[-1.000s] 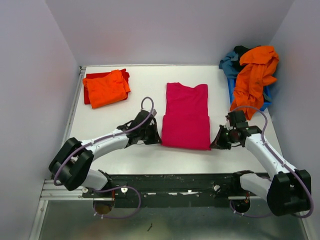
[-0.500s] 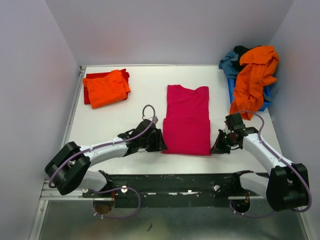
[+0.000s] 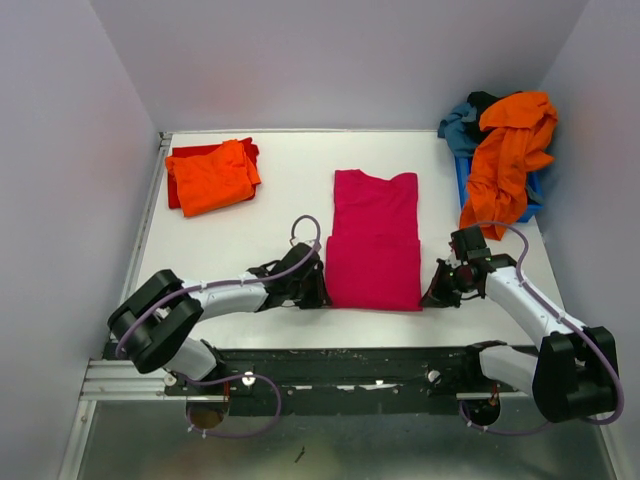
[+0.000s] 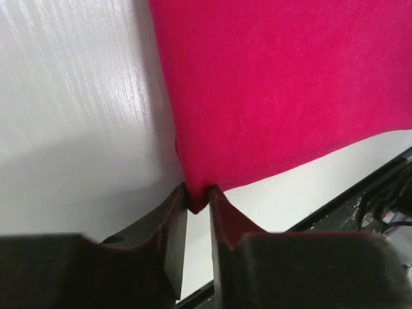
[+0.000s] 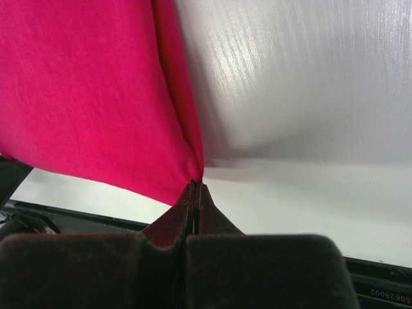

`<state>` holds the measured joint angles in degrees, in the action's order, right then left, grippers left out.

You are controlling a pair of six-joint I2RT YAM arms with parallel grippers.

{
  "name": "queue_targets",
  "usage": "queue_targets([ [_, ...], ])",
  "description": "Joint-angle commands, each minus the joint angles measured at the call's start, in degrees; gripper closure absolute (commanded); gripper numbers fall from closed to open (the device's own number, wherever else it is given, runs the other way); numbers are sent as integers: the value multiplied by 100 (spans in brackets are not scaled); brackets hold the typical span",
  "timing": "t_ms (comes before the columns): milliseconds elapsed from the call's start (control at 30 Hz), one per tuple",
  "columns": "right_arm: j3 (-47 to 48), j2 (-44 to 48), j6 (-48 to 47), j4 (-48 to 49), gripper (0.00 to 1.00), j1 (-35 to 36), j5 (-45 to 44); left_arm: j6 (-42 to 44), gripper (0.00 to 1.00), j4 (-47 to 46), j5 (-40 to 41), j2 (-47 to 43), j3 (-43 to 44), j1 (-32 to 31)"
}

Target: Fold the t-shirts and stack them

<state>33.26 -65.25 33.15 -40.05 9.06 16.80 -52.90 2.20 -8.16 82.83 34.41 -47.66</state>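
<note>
I hold the magenta-pink cotton t-shirt [image 3: 372,240], flat at the centre of the white table [image 3: 270,200], by its two near corners, ready, I judge, to carry that edge over for the next fold. My right fingers [image 5: 193,212] are clenched on one corner. My left fingers [image 4: 172,219] stand slightly parted about the other, and I cannot tell if they grip. A folded orange t-shirt [image 3: 212,175] tops a red t-shirt [image 3: 172,195] far left. Unfolded tees [image 3: 510,150] bury most of the blue plastic bin [image 3: 461,180].
</note>
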Motion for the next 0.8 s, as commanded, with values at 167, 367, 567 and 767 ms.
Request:
queue_targets([
  [167,146,153,69,-134,99,43,-54,131,100,394,139,24,337,-33],
  [367,690,399,78,-582,99,43,-255,544,100,1273,359,-399,1189,37],
  [567,1639,408,52,-978,99,34,-580,1053,100,1827,192,-451,2086,476],
  [767,2605,-337,95,-943,99,-1,-774,1554,100,2092,-62,-75,2947,1179],
])
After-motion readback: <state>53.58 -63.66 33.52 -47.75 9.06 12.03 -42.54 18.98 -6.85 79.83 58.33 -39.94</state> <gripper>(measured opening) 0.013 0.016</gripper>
